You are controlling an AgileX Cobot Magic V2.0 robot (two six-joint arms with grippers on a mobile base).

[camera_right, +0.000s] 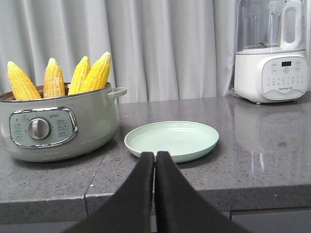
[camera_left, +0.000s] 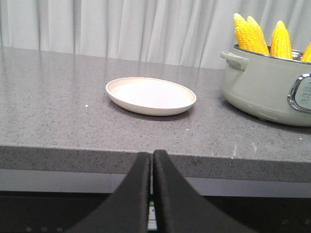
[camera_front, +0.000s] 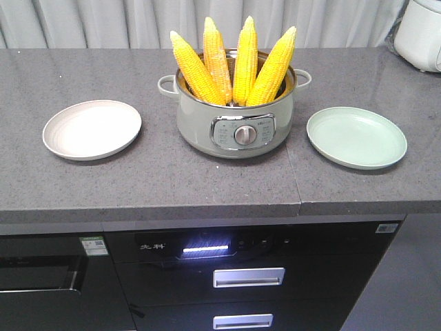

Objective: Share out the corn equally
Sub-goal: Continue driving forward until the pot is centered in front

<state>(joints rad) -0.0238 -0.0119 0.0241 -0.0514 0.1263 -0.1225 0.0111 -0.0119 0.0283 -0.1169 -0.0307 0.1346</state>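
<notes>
Centrally, front view: four bright yellow husked corn cobs [camera_front: 244, 62] stand tips up, fanned apart, inside a round pale green electric cooking pot [camera_front: 234, 121] with a front dial. The pot sits mid-way along a grey speckled stone countertop [camera_front: 172, 179]. A shallow round cream plate [camera_front: 91, 129] lies well apart on one side of the pot and a shallow round mint-green plate [camera_front: 356, 136] well apart on the other; both plates are bare. Dark cabinet fronts with two metal drawer handles [camera_front: 248, 277] lie below the counter edge. Left wrist view: left gripper [camera_left: 152, 156] has its two black fingers pressed together tip to tip, nothing between them, low in front of the counter's edge. Cream plate [camera_left: 150, 95] lies beyond it; pot [camera_left: 262, 87] is at the frame's right side, corn cobs [camera_left: 249, 34] poking above its rim. Right wrist view: right gripper [camera_right: 155, 156] is likewise closed, fingers touching, gripping nothing. Mint-green plate [camera_right: 171, 140] lies just past it, pot [camera_right: 58, 128] beside the plate, corn cobs [camera_right: 96, 73] upright in it. A white blender with a clear jug [camera_right: 271, 53] stands at the back of the counter by pale curtains [camera_right: 170, 43].
</notes>
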